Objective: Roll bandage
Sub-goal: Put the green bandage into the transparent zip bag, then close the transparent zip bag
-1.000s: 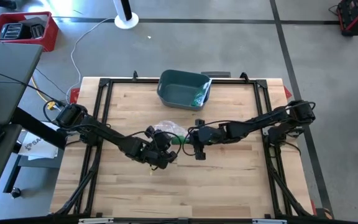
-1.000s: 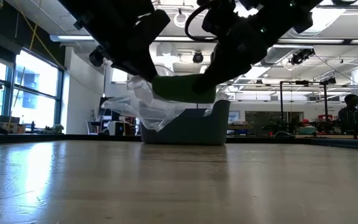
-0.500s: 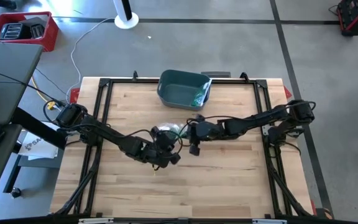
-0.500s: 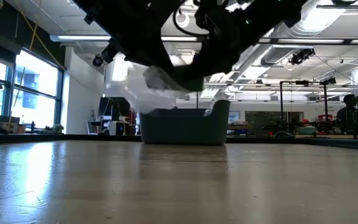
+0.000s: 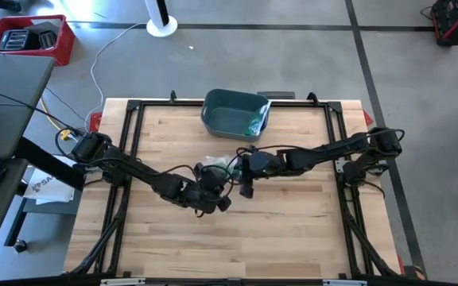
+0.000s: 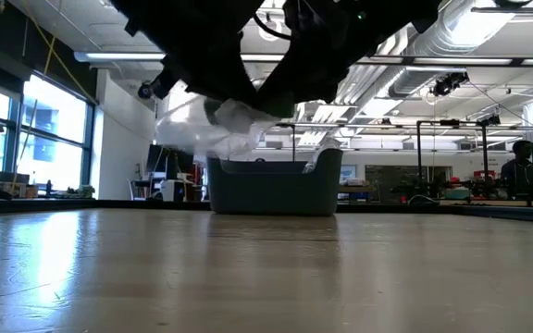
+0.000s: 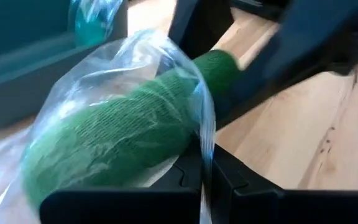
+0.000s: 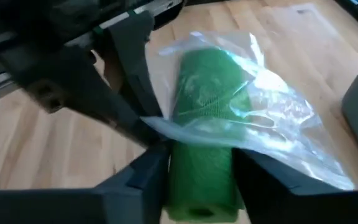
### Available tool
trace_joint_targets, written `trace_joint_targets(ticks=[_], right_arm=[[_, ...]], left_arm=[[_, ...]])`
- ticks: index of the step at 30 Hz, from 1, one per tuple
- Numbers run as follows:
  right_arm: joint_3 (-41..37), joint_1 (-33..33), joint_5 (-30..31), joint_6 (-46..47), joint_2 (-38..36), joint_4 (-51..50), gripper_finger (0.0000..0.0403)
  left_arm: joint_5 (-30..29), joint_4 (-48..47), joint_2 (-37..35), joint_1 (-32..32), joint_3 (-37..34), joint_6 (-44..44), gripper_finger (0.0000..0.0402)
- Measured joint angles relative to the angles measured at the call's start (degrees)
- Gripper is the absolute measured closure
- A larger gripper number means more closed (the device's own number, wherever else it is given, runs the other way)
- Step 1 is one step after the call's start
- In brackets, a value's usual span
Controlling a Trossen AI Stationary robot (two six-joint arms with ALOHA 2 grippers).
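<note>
Grippers meet above the middle of the wooden table [image 5: 293,230], where the left gripper [image 5: 210,184], jaws pressed together on a fold of clear plastic wrapper [image 8: 272,118], holds the wrapper aloft. From three o'clock the right gripper [image 5: 239,170] reaches in, its fingers [image 8: 142,171] standing apart on either side of the green bandage roll [image 8: 205,134], which sticks halfway out of the wrapper; whether they press on it cannot be told. In the low view the two dark arms hide most of the roll and only the pale plastic hangs clear of the tabletop. Farther back, toward twelve o'clock, a teal bin [image 5: 235,114] sits near the table's far edge, well apart from the grippers. Beyond the table at eleven o'clock stands a red crate [image 5: 34,38].
</note>
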Motion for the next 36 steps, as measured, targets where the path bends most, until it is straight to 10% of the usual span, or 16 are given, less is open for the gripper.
trace_joint_targets(ticks=[13,24,36], right_arm=[[0.0,4.9,-2.2,-10.5,-0.1,6.4,0.0199],[0.1,8.0,6.4,-29.8,-0.5,6.6,0.0199],[0.1,4.7,-2.0,-26.7,6.8,7.0,0.0258]], left_arm=[[1.4,-19.8,-5.7,0.0,-0.1,-13.7,0.0401],[9.2,-17.0,-10.8,0.1,-0.1,-9.3,0.0401],[7.2,-12.7,-9.8,0.1,-0.1,-5.8,0.04]])
